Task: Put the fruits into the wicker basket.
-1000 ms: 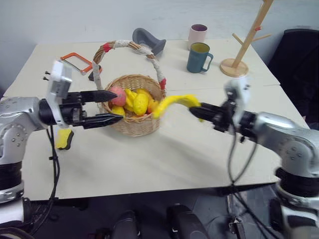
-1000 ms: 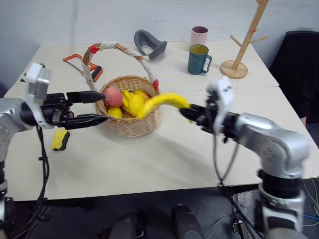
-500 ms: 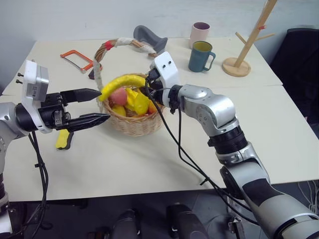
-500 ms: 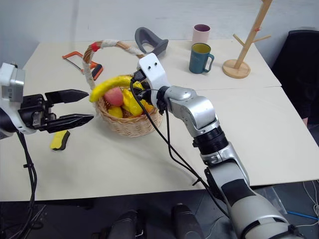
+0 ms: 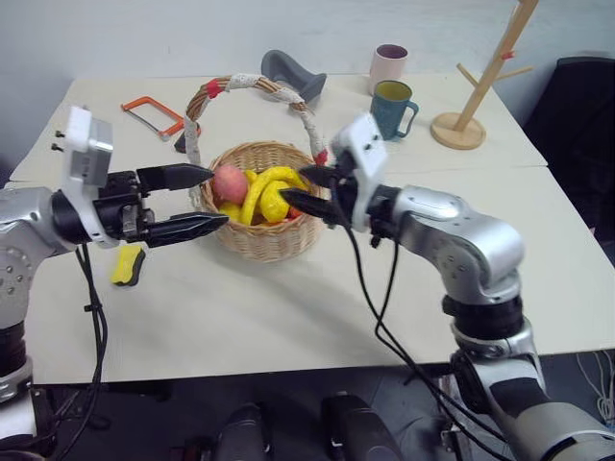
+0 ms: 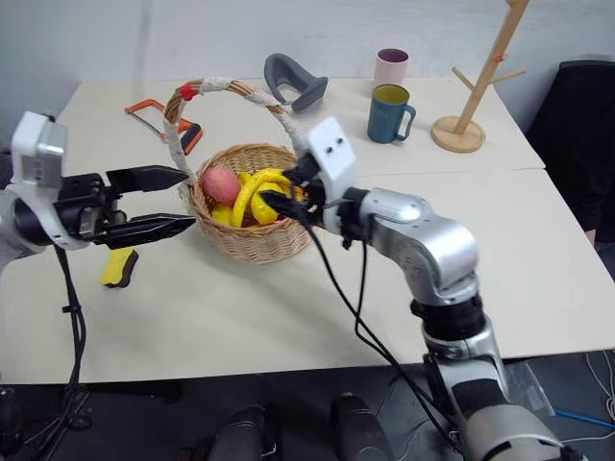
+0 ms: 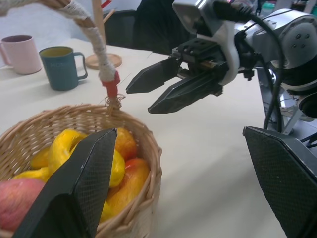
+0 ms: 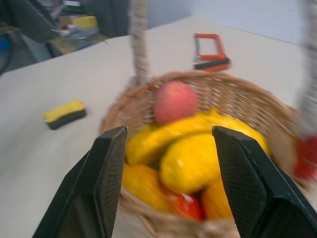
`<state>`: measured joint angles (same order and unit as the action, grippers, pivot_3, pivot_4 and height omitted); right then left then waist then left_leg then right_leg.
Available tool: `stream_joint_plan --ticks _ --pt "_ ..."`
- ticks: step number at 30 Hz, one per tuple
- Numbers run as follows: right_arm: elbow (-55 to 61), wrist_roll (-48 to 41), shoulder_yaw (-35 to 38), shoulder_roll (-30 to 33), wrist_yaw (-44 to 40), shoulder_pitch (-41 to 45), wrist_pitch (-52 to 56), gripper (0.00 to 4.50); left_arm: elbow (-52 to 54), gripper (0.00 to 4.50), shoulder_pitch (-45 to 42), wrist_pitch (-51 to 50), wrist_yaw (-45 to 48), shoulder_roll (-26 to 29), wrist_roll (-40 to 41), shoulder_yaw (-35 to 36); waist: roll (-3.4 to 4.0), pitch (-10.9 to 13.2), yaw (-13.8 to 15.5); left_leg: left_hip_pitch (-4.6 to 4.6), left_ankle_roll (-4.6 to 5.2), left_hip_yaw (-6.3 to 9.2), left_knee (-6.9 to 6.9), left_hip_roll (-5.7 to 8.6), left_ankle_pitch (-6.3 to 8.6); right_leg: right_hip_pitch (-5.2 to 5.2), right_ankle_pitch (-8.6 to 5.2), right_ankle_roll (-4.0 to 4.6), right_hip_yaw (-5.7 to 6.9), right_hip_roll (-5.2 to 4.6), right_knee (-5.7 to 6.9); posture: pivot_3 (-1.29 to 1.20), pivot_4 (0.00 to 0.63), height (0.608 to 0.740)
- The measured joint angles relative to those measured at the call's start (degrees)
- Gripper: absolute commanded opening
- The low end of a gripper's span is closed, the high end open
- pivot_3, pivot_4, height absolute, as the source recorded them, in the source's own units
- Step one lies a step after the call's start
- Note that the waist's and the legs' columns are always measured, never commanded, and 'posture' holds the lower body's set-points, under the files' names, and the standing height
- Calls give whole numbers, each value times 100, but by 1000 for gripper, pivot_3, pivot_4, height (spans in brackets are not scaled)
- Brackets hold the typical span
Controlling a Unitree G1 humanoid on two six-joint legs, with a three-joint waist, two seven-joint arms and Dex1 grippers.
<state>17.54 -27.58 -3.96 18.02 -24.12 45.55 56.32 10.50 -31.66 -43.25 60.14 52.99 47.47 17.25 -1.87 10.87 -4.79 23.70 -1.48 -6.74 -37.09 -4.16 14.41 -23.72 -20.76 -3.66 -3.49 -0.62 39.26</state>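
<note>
- Fruits heaped in the wicker basket [image 5: 259,235], centre-left of my head views: a curved yellow banana [image 5: 264,184] lies across the top of the pile, its skin smooth and glossy.
- Beside it I see a bumpy yellow lemon [image 5: 273,204], a pink-red peach [image 5: 229,183] against the basket's left wall, and orange-yellow mango pieces [image 8: 143,186] lower down.
- Round, tan and tightly woven, the basket carries a tall arched handle [image 5: 252,86] wrapped in white cloth, with red ties near the top left and where it meets the rim on the right.
- My right gripper [image 5: 306,189] hangs level over the basket's right rim, fingers parted and holding nothing; the banana lies just left of its tips, and I cannot tell if they touch.
- My left gripper [image 5: 197,200] sits level at the basket's left side, fingers spread wide and empty, the upper fingertip close to the peach.
- In the left wrist view, the two grippers face each other across the basket.
- A flat yellow block with a black edge [image 5: 126,266] lies on the pale table [image 5: 288,307] at lower left, apart from the basket.
- Toward the upper part of the frame stand a teal mug [image 5: 393,108], a pink mug [image 5: 389,65], a wooden peg stand [image 5: 478,86], a grey curved object [image 5: 290,75] and an orange-framed hand saw [image 5: 152,113].
</note>
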Motion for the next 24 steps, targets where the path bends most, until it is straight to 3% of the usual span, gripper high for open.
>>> stream_joint_plan --ticks 5,13,16,22,24 --pt "-558 375 95 -258 415 107 -273 2796 -36 4276 -197 84 85 -79 -48 -260 0 0 -75 -12 -14 -11 10 -10 -8 -3 -4 7 -10 15 9 0 150 740" --pt "-2624 1011 -39 -1010 624 799 -1529 2796 -182 4276 -140 204 100 -172 -187 -394 0 0 -136 -11 -18 -10 9 -9 -9 -4 -5 8 -8 12 13 0 150 740" --pt "-3182 1219 -51 -1082 617 866 -1945 2243 -181 4276 -143 206 66 -219 -187 -392 0 0 -133 -10 -16 -9 8 -6 -7 -3 -5 8 -7 8 13 0 150 740" --pt "-3347 1383 -50 -1098 524 923 -2282 307 -168 4276 -146 208 28 -228 -188 -388 0 0 -137 -11 -16 -7 9 -7 -7 -3 -5 8 -7 9 16 0 150 740" --pt "-3231 1412 -38 -1080 478 828 -2338 209 -160 4276 -146 208 -21 -233 -188 -383 0 0 -136 -11 -17 -7 9 -7 -7 -3 -5 8 -7 9 16 0 150 740"
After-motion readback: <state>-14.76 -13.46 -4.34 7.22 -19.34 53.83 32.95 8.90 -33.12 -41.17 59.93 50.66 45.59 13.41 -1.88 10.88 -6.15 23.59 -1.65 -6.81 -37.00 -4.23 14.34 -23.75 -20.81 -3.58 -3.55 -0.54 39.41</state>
